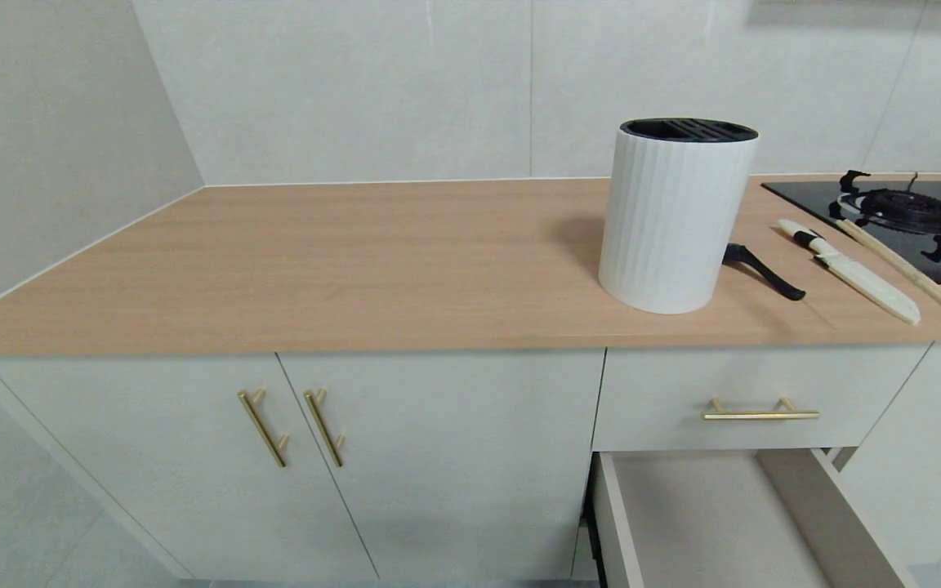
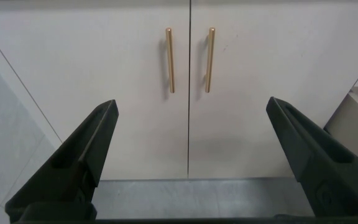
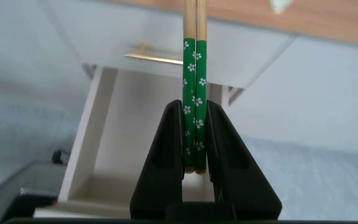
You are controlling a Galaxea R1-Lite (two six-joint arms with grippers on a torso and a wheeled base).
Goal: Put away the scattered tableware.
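Clamped in my right claw (image 3: 196, 112) is a pair of chopsticks (image 3: 196, 62) with green flowered ends. The jaws are pinched narrow around them and the sticks point up toward the counter (image 1: 356, 261). I hold them over the open drawer (image 3: 148, 124), which sits below the white holder (image 1: 675, 220) and a little to its right. That ribbed holder stands upright on the counter, and its black slotted top looks empty from where I look.

Just right of the holder a black-handled utensil (image 1: 764, 273) lies flat, partly hidden behind it. Farther right lies a cream-bladed knife (image 1: 850, 273), near the hob (image 1: 912, 212).

My left claw (image 2: 191, 104) is spread wide and holds nothing. It faces the cabinet doors (image 2: 188, 124) below the holder and to its left.

As I judge it, the job is barely begun. The chopsticks are in hand but not stowed, and the knife and the black-handled piece have not been put away.
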